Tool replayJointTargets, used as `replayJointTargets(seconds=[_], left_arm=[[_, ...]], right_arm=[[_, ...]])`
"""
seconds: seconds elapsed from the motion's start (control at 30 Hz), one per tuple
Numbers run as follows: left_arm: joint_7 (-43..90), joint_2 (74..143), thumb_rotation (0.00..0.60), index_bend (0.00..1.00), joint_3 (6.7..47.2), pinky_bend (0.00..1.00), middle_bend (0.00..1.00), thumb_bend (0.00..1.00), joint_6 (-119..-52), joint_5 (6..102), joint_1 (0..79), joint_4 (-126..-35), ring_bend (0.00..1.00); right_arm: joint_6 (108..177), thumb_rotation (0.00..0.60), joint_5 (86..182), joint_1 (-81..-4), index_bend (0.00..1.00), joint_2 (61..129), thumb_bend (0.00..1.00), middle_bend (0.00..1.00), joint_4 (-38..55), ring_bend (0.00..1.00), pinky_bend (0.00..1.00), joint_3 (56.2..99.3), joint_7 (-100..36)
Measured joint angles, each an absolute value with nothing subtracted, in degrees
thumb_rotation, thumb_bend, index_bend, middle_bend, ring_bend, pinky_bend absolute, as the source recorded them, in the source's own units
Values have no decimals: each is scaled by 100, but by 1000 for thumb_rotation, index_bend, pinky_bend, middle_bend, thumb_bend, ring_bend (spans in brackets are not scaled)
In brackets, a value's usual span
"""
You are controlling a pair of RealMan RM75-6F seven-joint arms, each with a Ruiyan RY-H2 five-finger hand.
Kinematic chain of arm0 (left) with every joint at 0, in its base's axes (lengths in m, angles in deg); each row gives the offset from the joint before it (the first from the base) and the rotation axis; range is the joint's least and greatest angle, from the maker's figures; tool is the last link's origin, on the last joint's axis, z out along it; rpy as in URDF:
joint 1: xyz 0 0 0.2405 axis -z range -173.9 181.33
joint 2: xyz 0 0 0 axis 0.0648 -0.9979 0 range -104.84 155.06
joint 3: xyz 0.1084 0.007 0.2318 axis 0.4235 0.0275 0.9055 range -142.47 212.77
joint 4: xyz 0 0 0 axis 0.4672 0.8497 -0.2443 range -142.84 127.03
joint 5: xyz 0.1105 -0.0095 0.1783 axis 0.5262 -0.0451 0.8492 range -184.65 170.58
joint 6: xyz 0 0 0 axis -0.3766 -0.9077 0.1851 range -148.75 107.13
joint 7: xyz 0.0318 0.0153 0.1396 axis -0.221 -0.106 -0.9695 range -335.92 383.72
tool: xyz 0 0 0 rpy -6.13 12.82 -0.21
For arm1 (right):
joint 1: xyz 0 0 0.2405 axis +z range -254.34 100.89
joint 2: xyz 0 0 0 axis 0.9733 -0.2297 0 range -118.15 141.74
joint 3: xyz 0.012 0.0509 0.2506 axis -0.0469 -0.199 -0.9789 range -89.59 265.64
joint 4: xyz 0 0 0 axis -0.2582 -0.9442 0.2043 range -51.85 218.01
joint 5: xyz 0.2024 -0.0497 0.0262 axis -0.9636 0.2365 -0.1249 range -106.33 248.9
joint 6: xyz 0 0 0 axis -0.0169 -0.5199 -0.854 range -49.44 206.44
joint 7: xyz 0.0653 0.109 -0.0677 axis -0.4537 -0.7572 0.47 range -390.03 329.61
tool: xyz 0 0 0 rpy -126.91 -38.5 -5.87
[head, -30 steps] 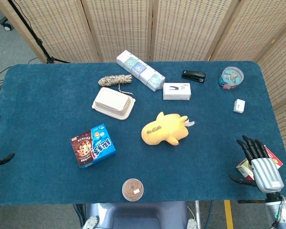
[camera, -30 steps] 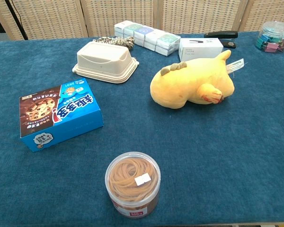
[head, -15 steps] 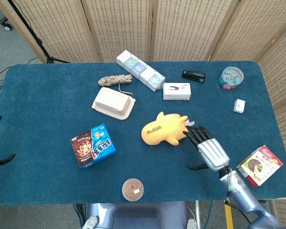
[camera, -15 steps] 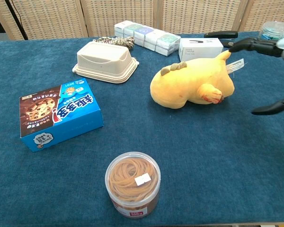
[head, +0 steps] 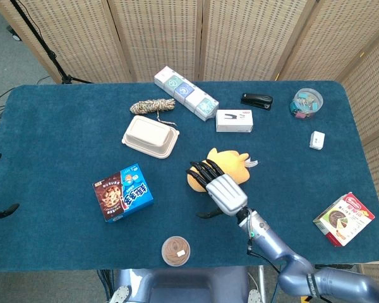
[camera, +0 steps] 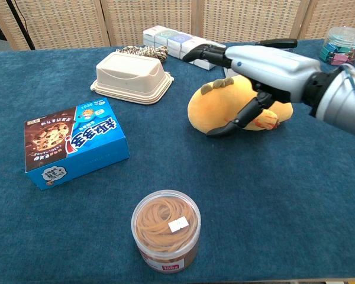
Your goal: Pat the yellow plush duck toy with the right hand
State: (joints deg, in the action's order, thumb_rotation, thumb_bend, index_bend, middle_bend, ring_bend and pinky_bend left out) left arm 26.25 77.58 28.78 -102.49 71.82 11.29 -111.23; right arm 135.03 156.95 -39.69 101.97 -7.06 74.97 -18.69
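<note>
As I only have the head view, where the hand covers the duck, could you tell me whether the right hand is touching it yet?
Observer: In the chest view the right hand is above the duck, and its fingers stretch over the head with a clear gap.
Operator: Thank you. Where is the thumb?
Observer: It hangs down in front of the duck's belly, with its tip well above the table.

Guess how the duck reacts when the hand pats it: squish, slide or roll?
The duck looks soft and stuffed, so it probably dents under the right hand and springs back. It lies on its side, low and wide, so rolling seems unlikely. The table appears cloth-covered, which likely limits sliding, though a light plush may nudge a bit.
</note>
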Motion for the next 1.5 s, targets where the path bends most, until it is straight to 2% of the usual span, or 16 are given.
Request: replayJointTargets(seconds=[0.3, 0.57, 0.7, 1.07, 1.27, 1.33, 1.37, 1.43, 1.5], left_arm=[[2777, 7699, 600, 0, 2856, 0, 0, 0, -10164, 7090, 1147, -11080, 0], [2925, 7654, 600, 0, 2871, 0, 0, 0, -10132, 7083, 1133, -11018, 0], [2970, 7640, 600, 0, 2862, 0, 0, 0, -10101, 7039, 1136, -10996, 0], [3084, 7614, 600, 0, 2870, 0, 0, 0, -10093, 7036, 1118, -11003, 0], [3128, 7599, 600, 0, 2877, 0, 0, 0, -10079, 7054, 1117, -10984, 0], [3129, 7600, 600, 0, 2880, 0, 0, 0, -10077, 7057, 1117, -10984, 0], [3128, 7602, 600, 0, 2880, 0, 0, 0, -10077, 7058, 1118, -10986, 0], [3119, 7606, 600, 0, 2881, 0, 0, 0, -10075, 7059, 1120, -10989, 0], [3108, 7606, 600, 0, 2876, 0, 0, 0, -10071, 7056, 1127, -10997, 0]], right_arm=[[13159, 451, 15212, -3207, 0, 11362, 0, 0, 543, 0, 0, 7166, -1581], [13113, 444, 15014, -2638, 0, 12110, 0, 0, 1940, 0, 0, 6926, -1586], [13165, 451, 14970, -2532, 0, 12287, 0, 0, 2229, 0, 0, 6928, -1763], [13254, 518, 14974, -2307, 0, 12620, 0, 0, 3005, 0, 0, 7013, -2076], [13258, 521, 14867, -2396, 0, 12599, 0, 0, 3156, 0, 0, 7093, -2292], [13247, 511, 14813, -2435, 0, 12560, 0, 0, 3151, 0, 0, 7093, -2353], [13237, 487, 14778, -2467, 0, 12521, 0, 0, 3127, 0, 0, 7090, -2411], [13234, 386, 14730, -2523, 6, 12452, 0, 0, 3077, 0, 0, 7084, -2517], [13284, 216, 14677, -2607, 34, 12379, 0, 0, 3026, 0, 0, 7070, -2626]])
